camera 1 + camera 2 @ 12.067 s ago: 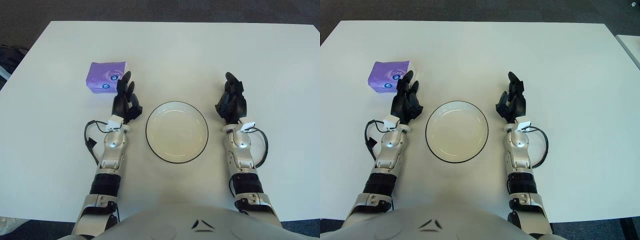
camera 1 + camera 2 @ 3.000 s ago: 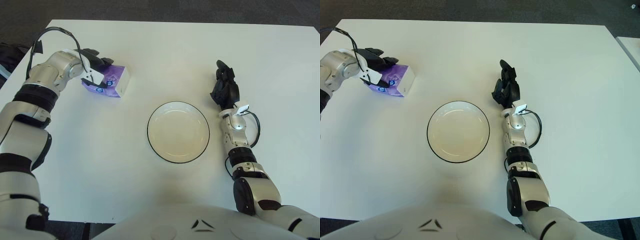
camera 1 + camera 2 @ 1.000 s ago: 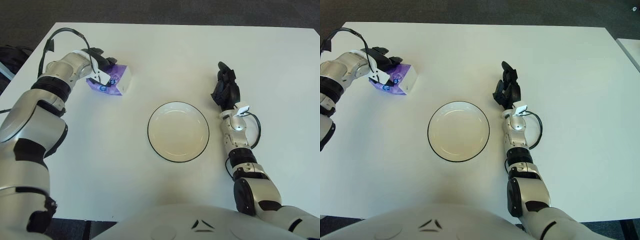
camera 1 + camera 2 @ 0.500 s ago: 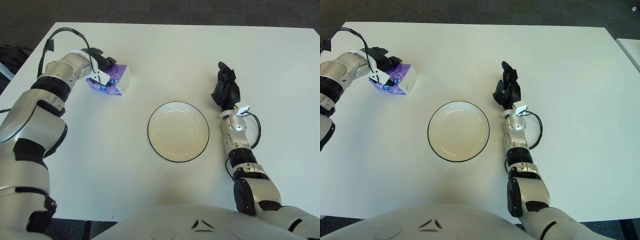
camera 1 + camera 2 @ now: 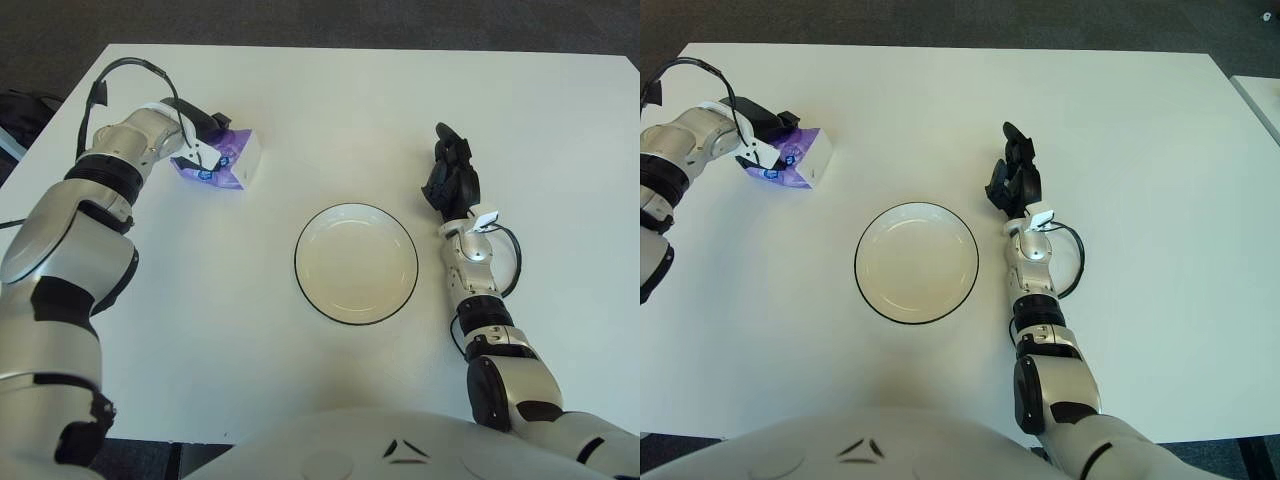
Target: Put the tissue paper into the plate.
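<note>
The tissue paper is a purple and white pack [image 5: 224, 162] at the far left of the white table [image 5: 340, 100], tilted slightly. My left hand [image 5: 207, 129] reaches in from the left, its dark fingers curled over the pack's far side and gripping it. The plate [image 5: 297, 262] is white with a dark rim; it sits empty in the middle, well to the right of the pack and nearer to me. My right hand [image 5: 450, 178] shows just right of the plate, fingers held together and pointing away, holding nothing.
A black cable [image 5: 125, 66] loops over my left wrist. The table's left edge [image 5: 60, 110] runs close behind the left arm, with dark floor beyond. Bare tabletop lies between the pack and the plate.
The left hand's fingers have curled a little further over the pack, which has barely shifted. The right hand and the plate have not moved.
</note>
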Available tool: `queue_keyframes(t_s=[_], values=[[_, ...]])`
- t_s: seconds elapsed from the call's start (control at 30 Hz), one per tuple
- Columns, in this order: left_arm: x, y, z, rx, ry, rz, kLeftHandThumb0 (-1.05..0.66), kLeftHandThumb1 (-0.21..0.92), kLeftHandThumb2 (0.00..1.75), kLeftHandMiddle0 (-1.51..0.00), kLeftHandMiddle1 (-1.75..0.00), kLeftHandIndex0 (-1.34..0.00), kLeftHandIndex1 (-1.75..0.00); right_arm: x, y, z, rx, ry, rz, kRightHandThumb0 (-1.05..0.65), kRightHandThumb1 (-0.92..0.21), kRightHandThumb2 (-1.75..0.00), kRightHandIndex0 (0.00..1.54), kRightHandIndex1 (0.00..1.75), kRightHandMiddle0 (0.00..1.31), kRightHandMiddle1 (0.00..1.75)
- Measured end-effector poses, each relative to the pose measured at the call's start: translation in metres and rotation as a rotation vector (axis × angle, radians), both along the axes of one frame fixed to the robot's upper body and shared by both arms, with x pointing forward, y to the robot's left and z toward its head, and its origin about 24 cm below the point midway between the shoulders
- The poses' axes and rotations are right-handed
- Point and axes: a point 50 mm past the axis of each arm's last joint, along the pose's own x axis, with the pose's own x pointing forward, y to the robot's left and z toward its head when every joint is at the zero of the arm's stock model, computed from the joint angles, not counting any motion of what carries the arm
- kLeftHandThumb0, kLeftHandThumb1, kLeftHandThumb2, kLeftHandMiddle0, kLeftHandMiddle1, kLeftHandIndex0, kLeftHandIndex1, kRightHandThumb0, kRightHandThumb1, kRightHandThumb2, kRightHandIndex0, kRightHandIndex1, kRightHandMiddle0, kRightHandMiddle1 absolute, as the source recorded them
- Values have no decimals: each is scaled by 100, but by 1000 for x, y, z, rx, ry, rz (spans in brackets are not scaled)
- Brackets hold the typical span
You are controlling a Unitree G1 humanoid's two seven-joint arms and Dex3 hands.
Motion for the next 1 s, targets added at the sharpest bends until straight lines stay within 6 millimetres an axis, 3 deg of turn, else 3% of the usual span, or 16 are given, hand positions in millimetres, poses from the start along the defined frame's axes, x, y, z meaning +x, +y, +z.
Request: queue_keyframes(t_s=[1.0], values=[[-7,9,-8,-92,-68,-45,-42,52,90,-64,-93,-60,-152,-1,-1,0,2,2,-7,-65,-92,-87,21,1,0,53]])
